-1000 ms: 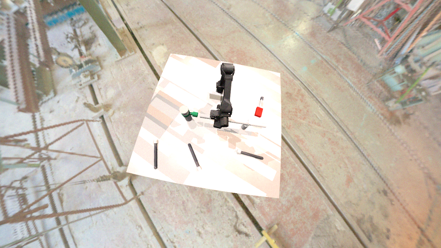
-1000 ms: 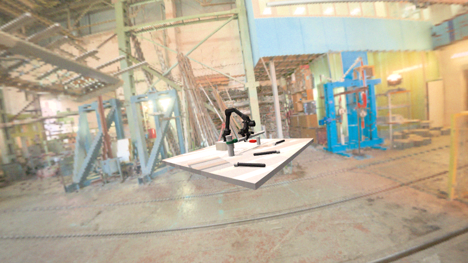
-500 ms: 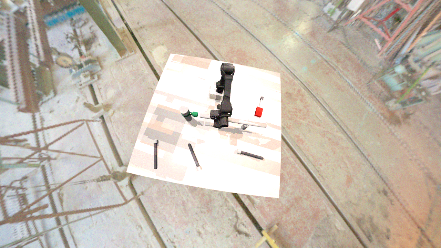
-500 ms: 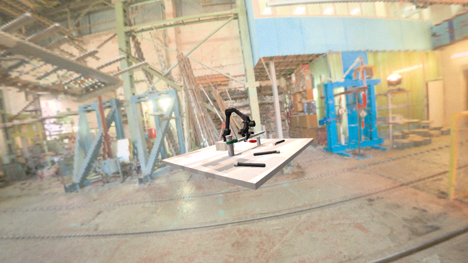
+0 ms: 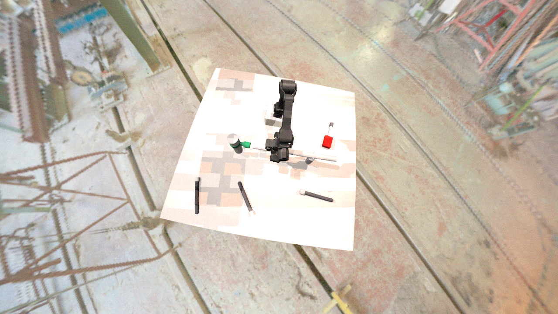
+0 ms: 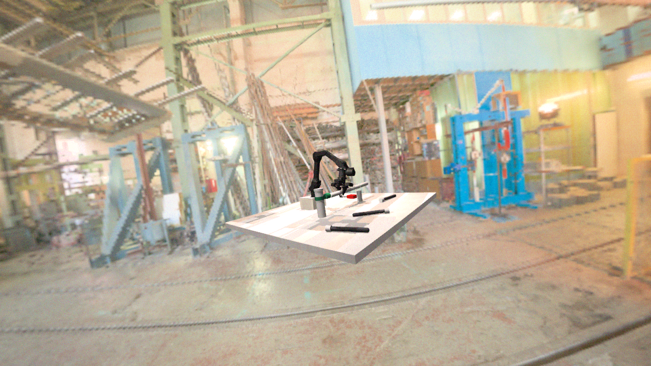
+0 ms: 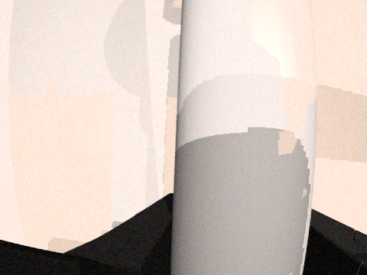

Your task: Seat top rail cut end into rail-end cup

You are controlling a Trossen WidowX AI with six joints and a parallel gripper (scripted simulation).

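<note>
The grey rail (image 5: 323, 157) (image 6: 359, 186) (image 7: 245, 114) passes through the cap on the small post (image 5: 308, 160) (image 6: 359, 197). Its cut end faces the green rail-end cup (image 5: 246, 145) (image 6: 326, 195). In the top view a narrow gap shows between them; in the exterior view they look very close, and whether they touch cannot be told. The green brace band (image 6: 319, 197) sits high on the big grey post (image 5: 233, 138) (image 6: 321, 210), below its cap. My gripper (image 5: 275, 150) (image 6: 342, 191) (image 7: 228, 208) is shut on the rail, with a dark finger on each side. The fingertips are hidden in the top view.
Three black rods with pale ends (image 5: 197, 197) (image 5: 245, 198) (image 5: 318, 196) lie on the side of the rail away from the arm's base. A red block (image 5: 327, 141) (image 6: 351, 196) with a thin stem lies beyond the rail's far part. A pale block (image 5: 272, 118) (image 6: 307, 203) stands by the arm's base.
</note>
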